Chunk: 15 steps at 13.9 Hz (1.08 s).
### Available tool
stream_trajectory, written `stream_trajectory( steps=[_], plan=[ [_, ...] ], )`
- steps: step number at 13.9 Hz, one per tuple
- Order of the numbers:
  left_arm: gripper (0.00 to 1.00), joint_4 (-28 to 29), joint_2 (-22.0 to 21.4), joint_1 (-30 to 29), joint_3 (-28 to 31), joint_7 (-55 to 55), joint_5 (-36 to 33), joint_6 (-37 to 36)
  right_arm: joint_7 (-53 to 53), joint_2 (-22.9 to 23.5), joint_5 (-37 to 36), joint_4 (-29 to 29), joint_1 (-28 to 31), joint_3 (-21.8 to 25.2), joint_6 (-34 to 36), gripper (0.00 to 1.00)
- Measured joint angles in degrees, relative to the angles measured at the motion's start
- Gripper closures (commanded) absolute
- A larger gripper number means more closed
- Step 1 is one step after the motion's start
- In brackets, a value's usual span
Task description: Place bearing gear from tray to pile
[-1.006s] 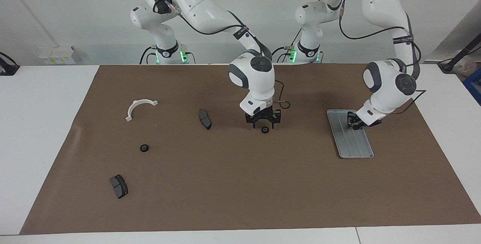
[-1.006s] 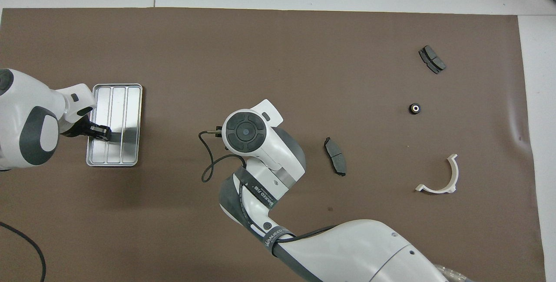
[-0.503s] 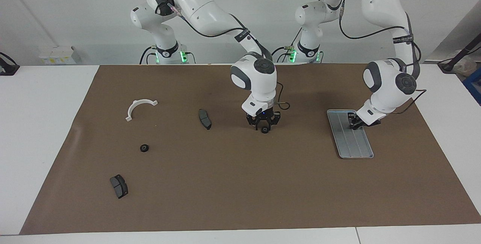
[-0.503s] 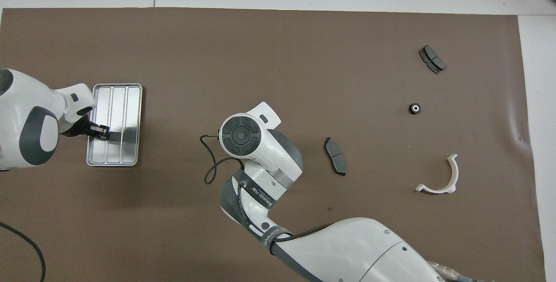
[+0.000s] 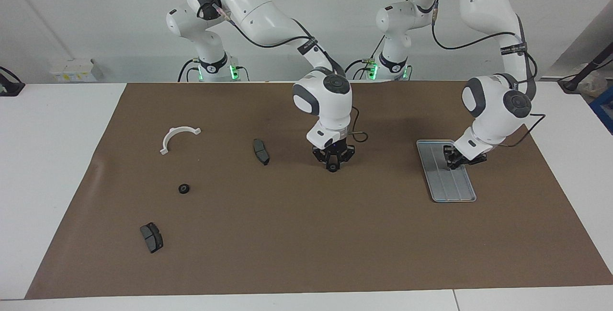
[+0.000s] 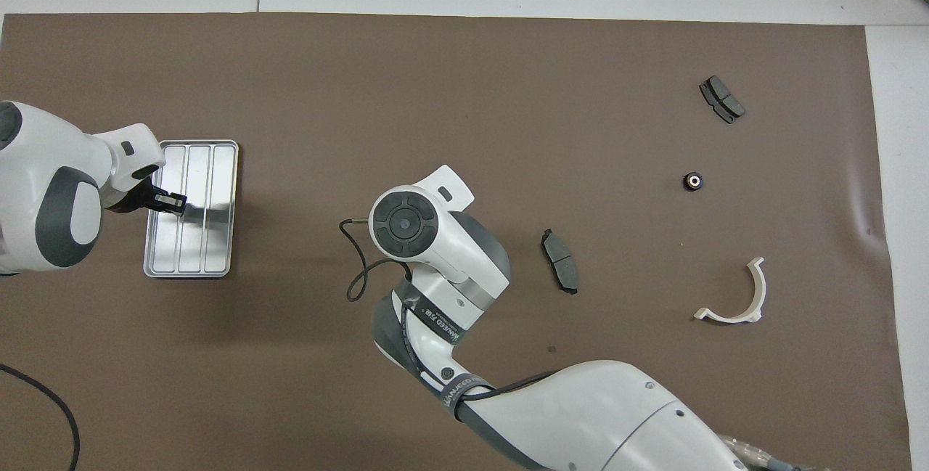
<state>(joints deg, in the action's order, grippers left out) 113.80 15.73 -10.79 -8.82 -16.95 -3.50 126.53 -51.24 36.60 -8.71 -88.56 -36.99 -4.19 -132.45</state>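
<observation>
Bearing gear clamped in right gripper, at mid-mat; tray bare.

A small dark round bearing gear point(image 5: 332, 167) is seen pinched between the closed-in fingertips of the right gripper point(image 5: 333, 166), low over the mat, beside the nearest brake pad point(image 5: 261, 151) and well apart from the ridged silver tray point(image 5: 446, 171). The right wrist is held vertical. The left gripper point(image 5: 451, 160) is fully closed on nothing, tilted over the tray. A second gear point(image 5: 184, 189) lies among the pile.

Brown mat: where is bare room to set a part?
Free: the strip farthest from the robots, and between the mid-mat dark grey brake pad and white semicircular bracket. Crowded: under the right gripper and the left gripper over the silver tray.
</observation>
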Motion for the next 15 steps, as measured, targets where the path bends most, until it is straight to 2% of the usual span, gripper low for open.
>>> stream_trajectory(
  steps=[4, 10, 14, 15],
  plan=[
    [1.00, -1.97, 0.01, 8.02, -0.30, 14.53, 0.06, -0.04, 0.00, -3.22, -0.34, -2.50, 3.98, 0.60, 0.79, 1.00],
    [1.00, -2.14, 0.08, 25.02, -0.70, 42.91, 0.08, 1.85, 14.25, -20.27, -0.45, -22.14, 15.20, 0.52, 0.78, 1.00],
    [0.98, -2.14, 1.88, 35.20, -0.79, 55.86, 0.09, 7.55, 24.77, -25.11, 0.50, -30.80, 21.66, 0.48, -1.71, 1.00],
    [0.89, -2.13, 2.20, 36.52, -0.79, 56.52, 0.09, 7.71, 27.29, -25.43, 0.80, -32.59, 23.29, 0.49, -3.42, 1.00]
  ],
)
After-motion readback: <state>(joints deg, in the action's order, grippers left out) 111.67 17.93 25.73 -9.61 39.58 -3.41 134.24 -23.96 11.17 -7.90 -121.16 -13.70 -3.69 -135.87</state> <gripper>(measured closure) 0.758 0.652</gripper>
